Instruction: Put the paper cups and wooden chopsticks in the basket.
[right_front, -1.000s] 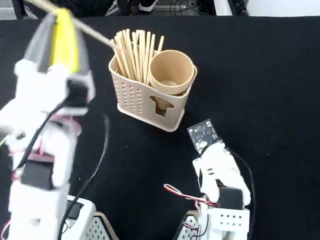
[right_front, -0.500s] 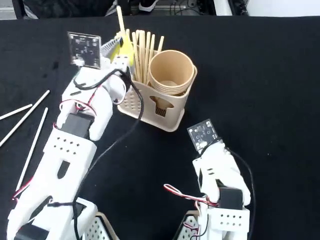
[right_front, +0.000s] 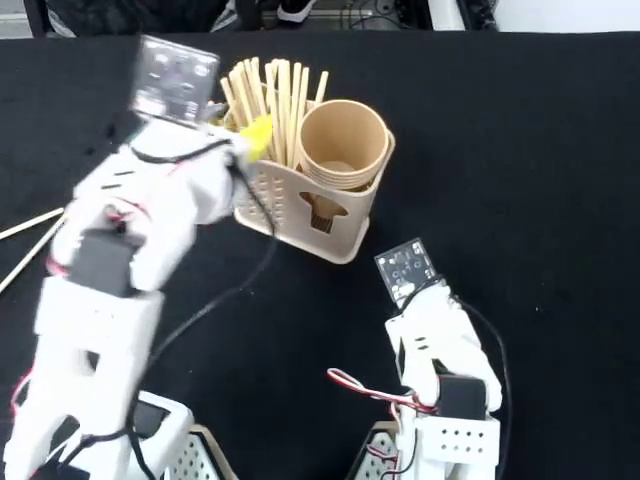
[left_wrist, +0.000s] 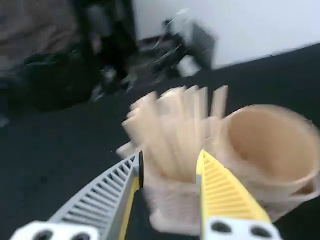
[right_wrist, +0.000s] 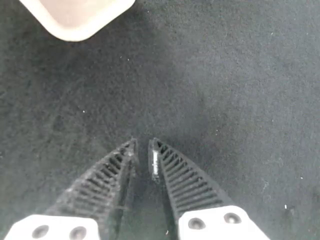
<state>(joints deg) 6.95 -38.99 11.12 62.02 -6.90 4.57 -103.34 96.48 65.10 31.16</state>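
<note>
Your black tabletop (right_front: 560, 150) carries the basket (right_front: 300, 215) with stacked paper cups (right_front: 343, 140) and bundled chopsticks (right_front: 275, 95) inside, left jaws wide open and empty beside the bundle, right jaws nearly closed on nothing, three loose chopsticks (right_front: 35, 223) lying at its left side.

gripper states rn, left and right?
Left gripper: open, holding nothing.
Right gripper: closed, holding nothing.
</note>
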